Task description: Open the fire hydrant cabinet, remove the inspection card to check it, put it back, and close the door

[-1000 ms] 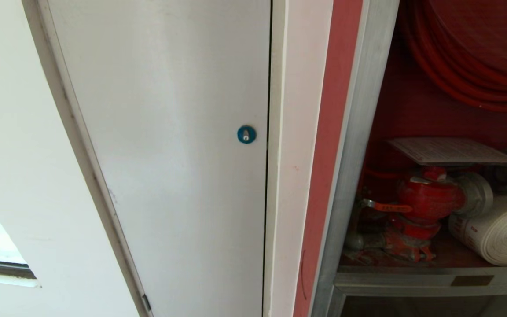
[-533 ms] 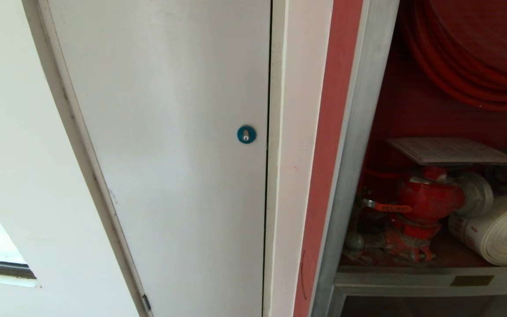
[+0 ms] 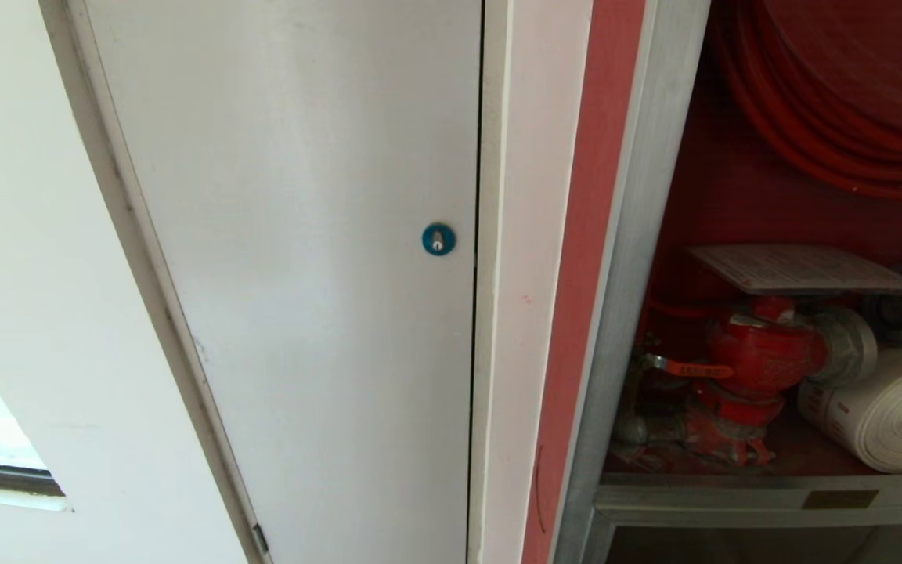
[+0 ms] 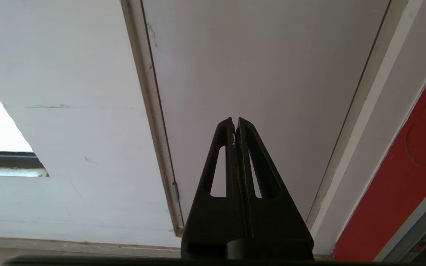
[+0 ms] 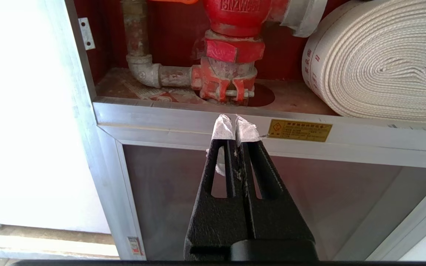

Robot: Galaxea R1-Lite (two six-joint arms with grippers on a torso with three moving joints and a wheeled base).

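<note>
A: Where's the fire hydrant cabinet [image 3: 639, 235] sitting?
B: Right side of the head view, standing open, silver frame with a red edge strip [image 3: 576, 274]. The door itself isn't showing in any view.
A: Inspection card [image 3: 799, 269]?
B: Lying flat inside the cabinet, resting on top of the red valve [image 3: 760, 352]. Red hose [image 3: 835, 117] is coiling above it, white rolled hose [image 3: 889, 415] is lying just beside the valve.
A: Right tool [image 5: 235, 123]?
B: Fingers are pressing together, holding nothing, white wrap on the tips. It's hanging in front of the cabinet's lower crossbar [image 5: 198, 122], near the yellow label plate [image 5: 300, 130], apart from the card.
A: Left tool [image 4: 234, 121]?
B: Also pinched closed and empty, pointing at the plain white door [image 4: 264, 74]; the blue round lock [image 3: 438, 239] is showing on that door in the head view.
</note>
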